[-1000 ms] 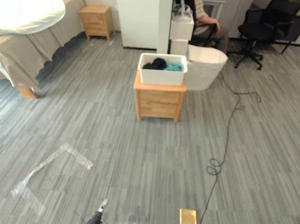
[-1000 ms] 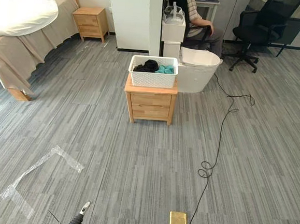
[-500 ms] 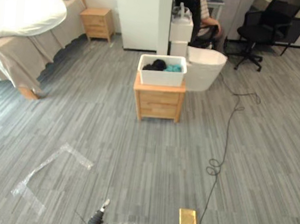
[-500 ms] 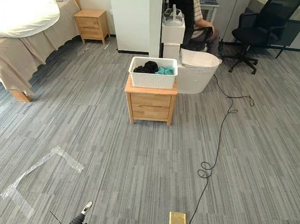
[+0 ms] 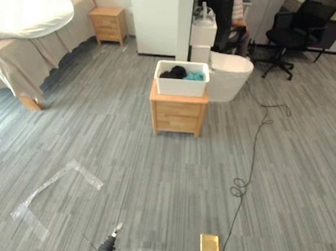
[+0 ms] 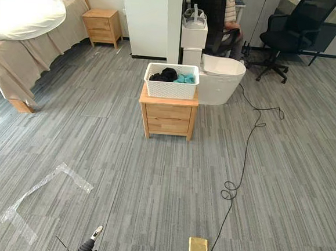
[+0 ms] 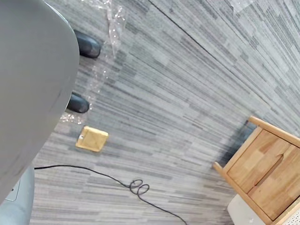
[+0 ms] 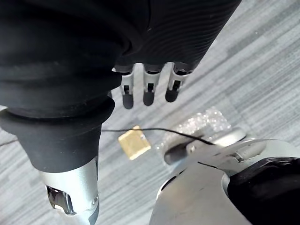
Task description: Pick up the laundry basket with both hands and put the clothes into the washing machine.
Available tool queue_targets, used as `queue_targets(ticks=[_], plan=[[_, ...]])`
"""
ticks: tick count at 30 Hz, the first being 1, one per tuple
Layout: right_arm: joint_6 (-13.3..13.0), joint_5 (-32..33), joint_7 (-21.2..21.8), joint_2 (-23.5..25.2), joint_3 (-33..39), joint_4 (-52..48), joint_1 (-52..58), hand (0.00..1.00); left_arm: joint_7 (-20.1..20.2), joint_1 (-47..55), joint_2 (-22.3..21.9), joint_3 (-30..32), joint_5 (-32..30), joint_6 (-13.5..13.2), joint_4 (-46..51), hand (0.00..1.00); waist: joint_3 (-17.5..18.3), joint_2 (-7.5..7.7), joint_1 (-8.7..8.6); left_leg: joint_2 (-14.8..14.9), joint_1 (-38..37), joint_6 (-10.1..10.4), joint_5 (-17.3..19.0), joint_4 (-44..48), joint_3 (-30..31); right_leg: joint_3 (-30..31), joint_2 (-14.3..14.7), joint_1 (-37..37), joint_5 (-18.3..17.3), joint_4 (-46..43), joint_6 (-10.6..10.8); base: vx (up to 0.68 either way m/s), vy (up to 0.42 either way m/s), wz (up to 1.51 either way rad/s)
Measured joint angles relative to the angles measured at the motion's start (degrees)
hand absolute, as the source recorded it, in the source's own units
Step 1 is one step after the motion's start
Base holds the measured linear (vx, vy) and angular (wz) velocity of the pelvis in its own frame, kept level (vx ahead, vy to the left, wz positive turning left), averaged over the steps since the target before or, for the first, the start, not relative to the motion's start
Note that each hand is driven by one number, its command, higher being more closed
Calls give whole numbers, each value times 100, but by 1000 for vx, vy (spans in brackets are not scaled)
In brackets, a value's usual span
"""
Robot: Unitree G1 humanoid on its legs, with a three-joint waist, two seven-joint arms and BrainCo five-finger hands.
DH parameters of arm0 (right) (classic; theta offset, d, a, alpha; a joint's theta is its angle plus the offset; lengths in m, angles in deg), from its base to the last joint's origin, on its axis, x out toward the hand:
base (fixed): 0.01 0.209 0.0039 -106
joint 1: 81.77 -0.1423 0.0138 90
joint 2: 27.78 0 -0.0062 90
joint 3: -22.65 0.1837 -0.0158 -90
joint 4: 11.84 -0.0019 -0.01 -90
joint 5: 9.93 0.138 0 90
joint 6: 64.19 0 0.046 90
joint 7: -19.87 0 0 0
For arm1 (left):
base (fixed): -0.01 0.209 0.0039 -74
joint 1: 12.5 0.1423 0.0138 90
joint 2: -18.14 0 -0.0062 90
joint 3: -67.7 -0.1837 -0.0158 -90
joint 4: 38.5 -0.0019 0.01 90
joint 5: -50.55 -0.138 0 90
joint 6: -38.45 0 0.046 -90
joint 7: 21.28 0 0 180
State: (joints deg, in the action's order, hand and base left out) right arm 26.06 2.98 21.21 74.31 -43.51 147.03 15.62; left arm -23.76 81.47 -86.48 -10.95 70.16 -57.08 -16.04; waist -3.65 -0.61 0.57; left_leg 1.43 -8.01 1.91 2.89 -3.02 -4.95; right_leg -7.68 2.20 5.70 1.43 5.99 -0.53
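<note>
Desk chair [image 6: 210, 7] now back-on; right hand [image 8: 148, 86] fingers [image 8: 127, 91] straight, empty, above floor [image 8: 243, 70].

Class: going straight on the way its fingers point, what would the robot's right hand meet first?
Probably the grey striped floor, at or beside the small square brass plate beyond the right hand; depth is unclear.

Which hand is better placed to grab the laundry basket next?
Neither, I'd say: the laundry basket sits far ahead, centred on the wooden nightstand. The right hand hangs open above the floor, touching nothing; walk closer first.
</note>
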Motion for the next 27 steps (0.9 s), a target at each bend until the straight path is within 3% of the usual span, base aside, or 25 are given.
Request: queue_targets(ticks=[13,14,15,16,17,18,19,21,22,25,27], plan=[[-3,67,-41,66,114,1,-61,0,-21,-30,6,251,67,3,14,0,-73,19,-18,25,144,1,23,123,34,-65,10,-19,-29,-27,-23,3,2,2],[-14,105,-69,114,112,-10,-103,0,-23,-25,23,408,123,4,85,0,-175,82,-70,66,300,55,277,614,59,-113,16,73,-133,-29,-14,-24,-31,17],[-18,124,-116,138,99,-61,-101,0,-26,31,-15,594,141,11,220,0,-233,16,-119,178,601,102,643,1350,56,-167,72,87,-282,-49,-156,-52,-42,10],[-20,136,-118,133,80,-112,-89,0,-26,64,-58,748,182,10,304,0,-218,48,-114,280,786,107,834,1833,-16,-184,126,63,-327,-136,-223,-68,-40,-9],[-28,260,-130,164,23,-234,-81,0,-25,129,-124,1008,226,21,451,0,-260,-8,-97,476,1273,74,989,2889,-206,-132,205,15,-418,-269,-362,-47,-30,-20],[-43,322,-139,186,-30,-303,-81,0,-27,140,-141,1130,227,28,503,0,-279,6,-83,593,1560,53,922,3549,-352,-108,214,27,-450,-296,-418,45,-39,-41],[-78,375,-148,188,-100,-378,-93,0,-25,133,-179,1226,298,18,624,0,-359,11,42,758,2132,-55,838,4592,-602,22,204,192,-459,-336,-489,94,-26,-37],[-90,443,-166,154,-89,-330,-137,0,-15,130,-168,1015,303,6,635,0,-414,13,71,733,2343,-152,904,4439,-643,92,126,267,-551,-391,-505,80,8,-28],[-89,472,-173,111,-80,-286,-208,0,-3,119,-162,865,311,6,637,0,-408,-47,80,619,2447,-149,880,3945,-662,180,34,292,-639,-456,-490,88,77,-37],[-93,511,-169,61,-77,-276,-352,0,15,101,-189,793,324,4,640,0,-391,-133,171,300,2725,73,713,2384,-620,499,-254,144,-882,-650,-377,194,133,-55],[-89,558,-151,27,-9,-272,-350,0,27,133,-199,735,325,6,632,0,-323,-264,198,277,2899,113,685,2119,-510,670,-294,19,-1189,-953,-269,365,204,-53]])
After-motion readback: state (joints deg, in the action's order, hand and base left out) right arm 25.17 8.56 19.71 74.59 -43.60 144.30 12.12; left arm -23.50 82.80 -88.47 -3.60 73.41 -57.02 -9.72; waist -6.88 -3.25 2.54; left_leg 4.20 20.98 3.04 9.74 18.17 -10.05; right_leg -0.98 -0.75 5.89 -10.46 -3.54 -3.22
